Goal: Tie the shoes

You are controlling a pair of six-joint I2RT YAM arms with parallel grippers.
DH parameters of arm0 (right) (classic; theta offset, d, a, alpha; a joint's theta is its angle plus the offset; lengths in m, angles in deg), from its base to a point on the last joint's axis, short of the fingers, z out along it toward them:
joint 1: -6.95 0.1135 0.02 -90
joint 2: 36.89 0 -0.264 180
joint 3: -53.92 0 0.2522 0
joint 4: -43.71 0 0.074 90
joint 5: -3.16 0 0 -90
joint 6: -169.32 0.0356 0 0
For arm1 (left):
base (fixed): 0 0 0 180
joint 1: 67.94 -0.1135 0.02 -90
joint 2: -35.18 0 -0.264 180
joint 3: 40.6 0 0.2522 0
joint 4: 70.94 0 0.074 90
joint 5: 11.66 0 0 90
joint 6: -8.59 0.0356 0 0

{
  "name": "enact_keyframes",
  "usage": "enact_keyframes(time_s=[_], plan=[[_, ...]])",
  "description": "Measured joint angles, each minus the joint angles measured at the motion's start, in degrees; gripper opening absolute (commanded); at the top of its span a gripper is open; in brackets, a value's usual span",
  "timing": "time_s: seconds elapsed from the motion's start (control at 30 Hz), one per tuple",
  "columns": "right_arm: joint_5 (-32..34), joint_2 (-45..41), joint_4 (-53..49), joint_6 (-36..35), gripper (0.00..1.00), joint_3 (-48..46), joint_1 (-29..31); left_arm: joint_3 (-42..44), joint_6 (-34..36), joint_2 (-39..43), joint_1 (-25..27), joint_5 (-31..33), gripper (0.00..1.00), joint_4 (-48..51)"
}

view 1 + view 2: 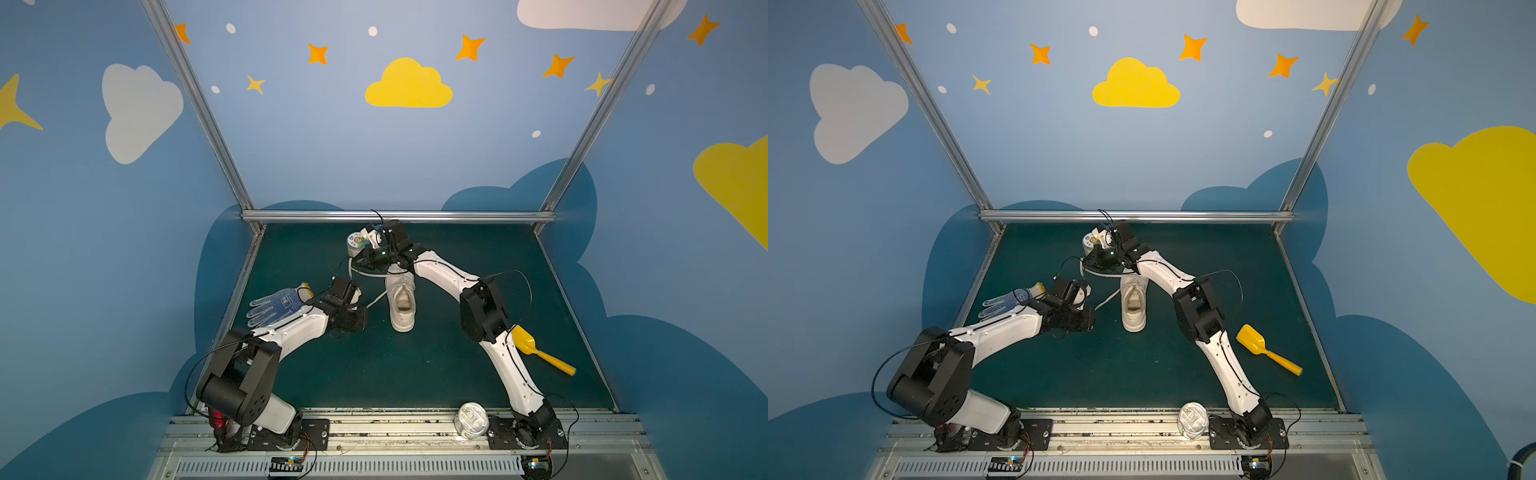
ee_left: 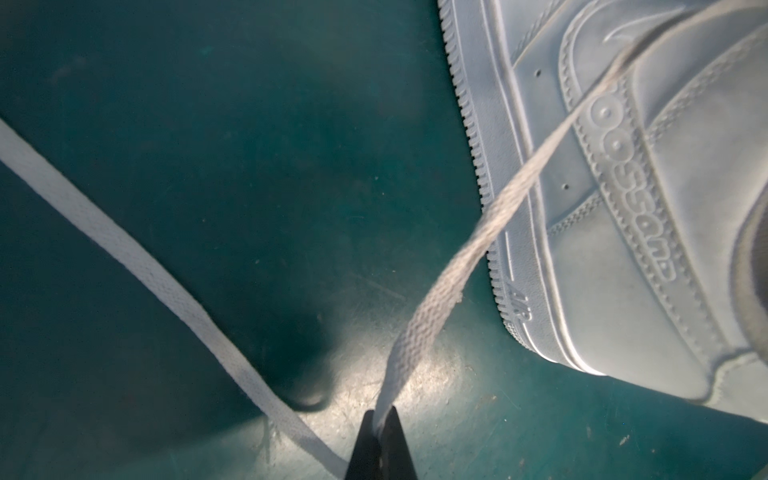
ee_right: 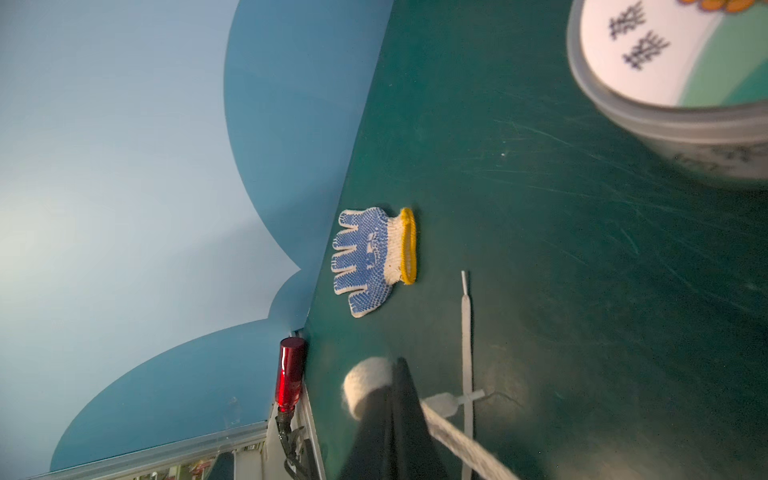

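Observation:
The white sneaker point(image 1: 401, 305) point(image 1: 1133, 307) stands on the green mat in both top views, heel toward the front. My left gripper point(image 1: 366, 308) point(image 2: 380, 415) sits just left of the shoe, shut on one flat white lace point(image 2: 457, 266) that runs taut up to the eyelets. A second lace strand point(image 2: 124, 257) lies slack on the mat beside it. My right gripper point(image 1: 356, 266) point(image 3: 397, 363) hovers beyond the toe, reaching left across the middle. It is shut on the other lace point(image 3: 457, 440), which bulges out past its fingertips. A lace end with its aglet point(image 3: 467, 332) rests on the mat.
A blue-dotted glove point(image 1: 274, 307) point(image 3: 370, 259) lies at the mat's left edge behind my left arm. A round lidded tub point(image 1: 355, 243) point(image 3: 673, 62) stands near the back rail by my right gripper. A yellow scoop point(image 1: 536, 349) lies right, a tin can point(image 1: 471, 419) at the front.

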Motion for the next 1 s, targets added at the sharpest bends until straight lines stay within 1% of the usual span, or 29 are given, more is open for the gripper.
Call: enact_keyframes(time_s=[0.07,0.33,0.47,0.63,0.73,0.9,1.0], plan=[[1.4,0.0,-2.3,-1.5,0.24,0.0,-0.1,0.0,0.0,0.0,0.0,-0.1,0.04,0.0],[7.3,-3.1,-8.9,-6.8,0.48,-3.1,-0.4,0.0,0.0,0.0,0.0,-0.1,0.04,0.0],[9.2,-4.1,-11.9,-9.2,0.61,-2.2,-0.6,0.0,0.0,0.0,0.1,-0.1,0.04,0.0],[15.3,-4.1,-21.2,-14.8,0.65,4.6,-0.1,0.0,0.0,0.0,0.1,-0.1,0.05,0.0],[18.6,-4.1,-24.0,-17.1,0.65,7.3,0.1,0.0,0.0,0.0,0.1,-0.1,0.05,0.0],[20.1,-3.7,-28.9,-19.8,0.67,8.4,0.1,0.0,0.0,0.0,0.1,-0.1,0.06,0.0],[19.5,-1.7,-32.5,-21.1,0.68,12.7,0.1,0.0,0.0,0.0,0.1,-0.1,0.06,0.0]])
